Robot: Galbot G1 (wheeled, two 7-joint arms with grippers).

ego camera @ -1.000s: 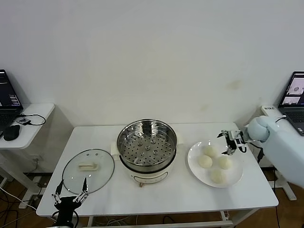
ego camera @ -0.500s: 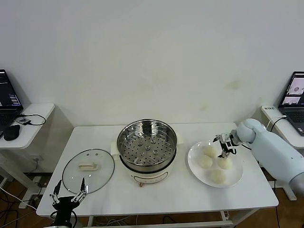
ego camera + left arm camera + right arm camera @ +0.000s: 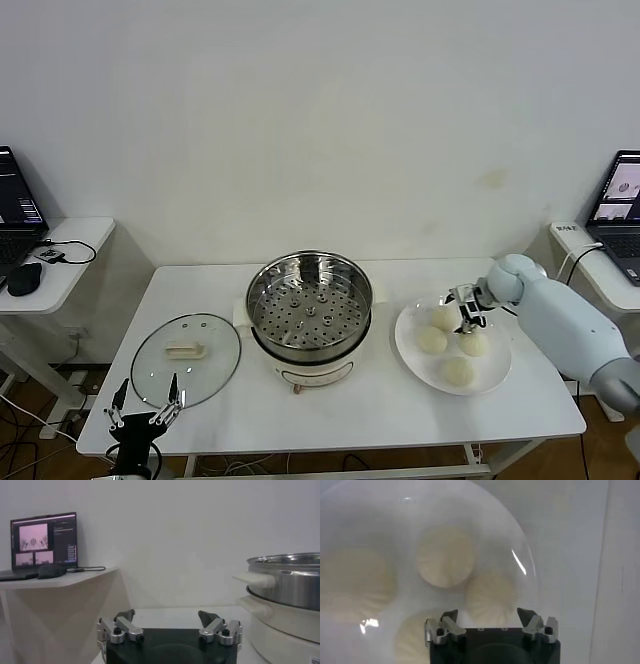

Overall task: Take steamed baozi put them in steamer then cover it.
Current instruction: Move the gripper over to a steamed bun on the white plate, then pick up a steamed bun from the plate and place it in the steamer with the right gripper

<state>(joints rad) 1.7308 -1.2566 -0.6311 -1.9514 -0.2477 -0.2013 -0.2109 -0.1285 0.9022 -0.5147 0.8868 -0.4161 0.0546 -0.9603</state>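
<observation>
Steamed baozi: we counted four steamed baozi [image 3: 432, 340] on a white plate [image 3: 409, 352] at the right of the bench [image 3: 380, 405]; in the head view one lay at the plate's far side, one to its left, one to its right and one nearest the front edge, none of them in the steamer.

Right end effector: we found the right end effector [image 3: 467, 309] low over the plate's far half, between the far bun and the right-hand bun; in the right wrist view its fingers [image 3: 442, 628] stood spread apart with nothing between them, one bun [image 3: 490, 598] lying directly beneath the gap.

Steamer: we saw the steamer [image 3: 309, 315] at the bench's centre, uncovered, its perforated tray [image 3: 309, 318] bare, just left of the plate.

Cover: we noted the cover [image 3: 186, 358] lying flat on the bench left of the steamer, handle up.

Left end effector: we observed the left end effector [image 3: 145, 410] parked at the bench's front-left edge, near the cover, its fingers [image 3: 118, 628] parted and holding nothing; the steamer's wall [image 3: 287, 582] appeared beside it in the left wrist view.

Surroundings: we recorded a laptop [image 3: 18, 208] and a mouse [image 3: 23, 277] on a side table [image 3: 70, 262] to the left, and a second laptop [image 3: 620, 203] at the far right.
</observation>
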